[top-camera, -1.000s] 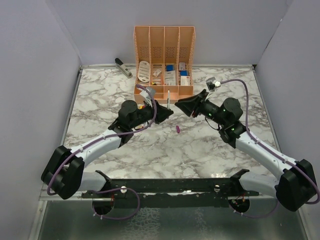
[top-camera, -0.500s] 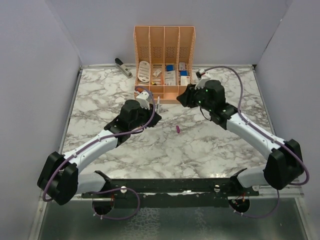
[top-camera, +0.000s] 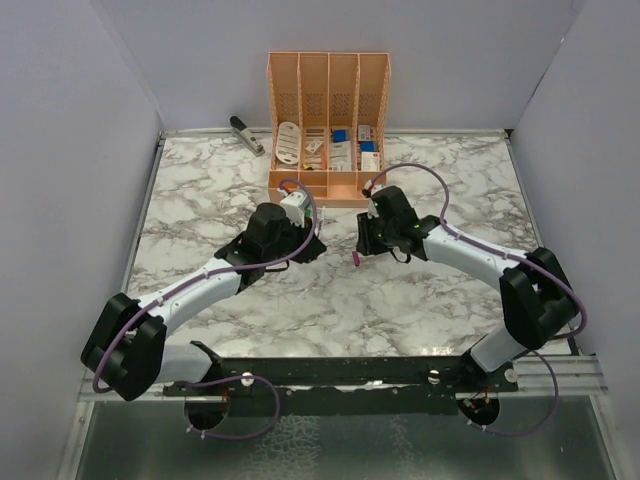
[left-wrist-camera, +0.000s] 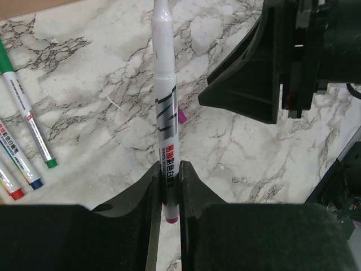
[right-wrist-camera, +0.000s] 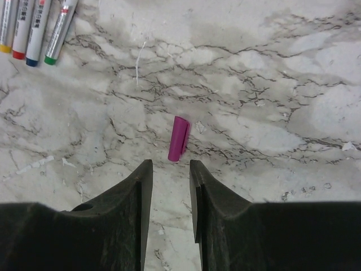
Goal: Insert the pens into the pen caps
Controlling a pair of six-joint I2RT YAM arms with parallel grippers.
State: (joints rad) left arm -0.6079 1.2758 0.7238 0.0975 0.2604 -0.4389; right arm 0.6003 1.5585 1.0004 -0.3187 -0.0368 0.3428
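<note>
A white marble table with grey veins (top-camera: 200, 200) sits between plain grey walls. The left gripper (left-wrist-camera: 171, 167) pinches 1 whitish-grey marker pen (left-wrist-camera: 166, 101) near its magenta end. The pen's long axis runs straight out along the fingers, tapered end farthest from the wrist. The right gripper (right-wrist-camera: 170, 162), jaws spread and empty, hangs over the short purple plastic cap (right-wrist-camera: 179, 138). The cap lies flat near the table's middle, roughly in line with those fingers. 4 more pens (right-wrist-camera: 35, 25) lie side by side, apart from it.
</note>
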